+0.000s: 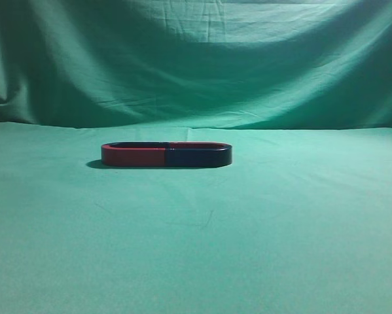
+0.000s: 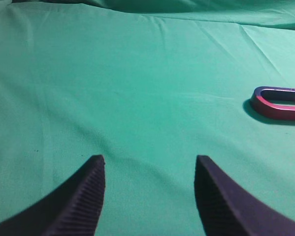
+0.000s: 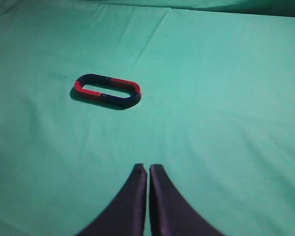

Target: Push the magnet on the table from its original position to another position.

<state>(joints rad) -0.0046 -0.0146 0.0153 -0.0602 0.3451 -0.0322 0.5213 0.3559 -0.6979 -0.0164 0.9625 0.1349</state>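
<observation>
Two U-shaped magnets are seen lying end to end on the green cloth of the table point(image 1: 196, 248), their open ends touching so that one closed oval ring is formed. In the exterior view, the left half of the ring is taken by the red-faced magnet point(image 1: 133, 156), while the right half is taken by the magnet point(image 1: 199, 156), whose near side is dark navy-black and whose far arm is red. The ring lies flat near the middle of the table, in front of the draped green backdrop point(image 1: 196, 59).

In the left wrist view, the left gripper point(image 2: 149, 196) is held above bare cloth with its jaws spread wide and nothing between them; its ribbed pads point(image 2: 85, 196) are visible at the bottom edge. Only the rounded red end of the ring is caught at the right edge of that view, well apart from the gripper.

In the right wrist view, the right gripper point(image 3: 148, 196) is shown with its jaws pressed almost together, only a thin slit left between them, and nothing held. The ring is seen whole there, ahead and to the left, well apart from the fingertips.
</observation>
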